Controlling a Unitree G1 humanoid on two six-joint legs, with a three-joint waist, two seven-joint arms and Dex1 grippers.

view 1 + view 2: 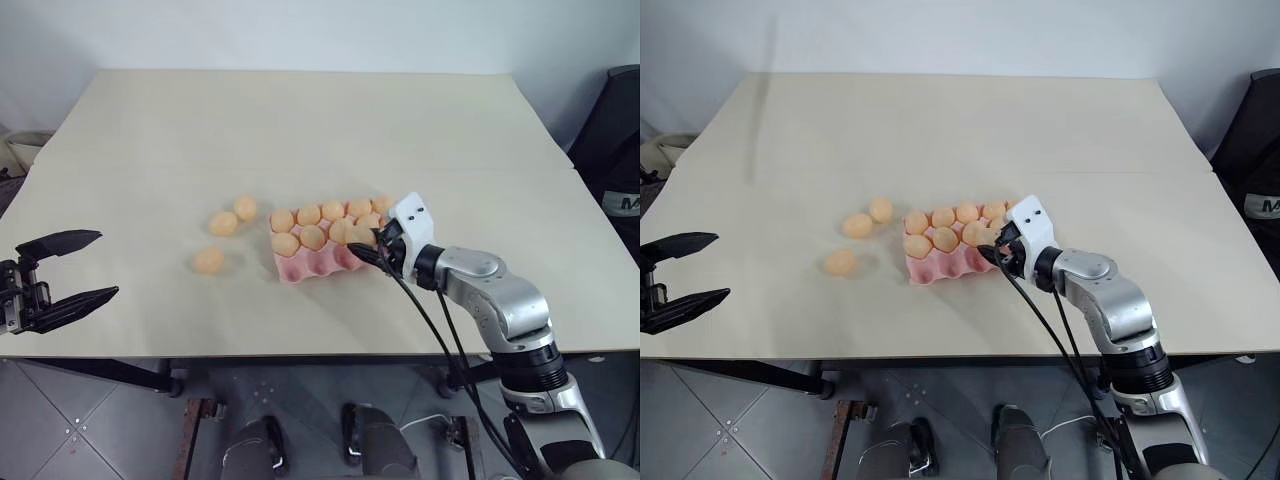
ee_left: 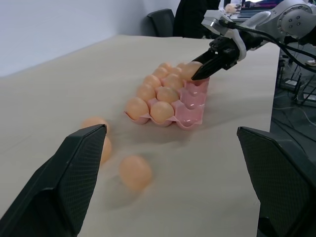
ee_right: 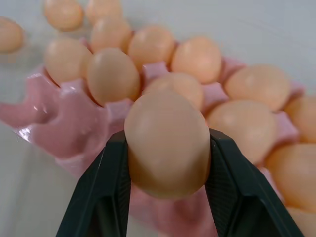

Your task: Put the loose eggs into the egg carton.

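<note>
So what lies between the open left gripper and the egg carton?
Three loose eggs on bare table, between left gripper and egg carton; clearest in the eye views.

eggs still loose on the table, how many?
3, all left of the egg carton: two eggs side by side, one nearer the table edge. Another sits in the right claw.

A single white letter "M" can be read on the black object [image 1: 622, 150] standing off the table's edge at about three o'clock in the head views; whatever follows the letter is cut off by the picture's border. Nothing else carries readable text, numbers or signs.
</note>
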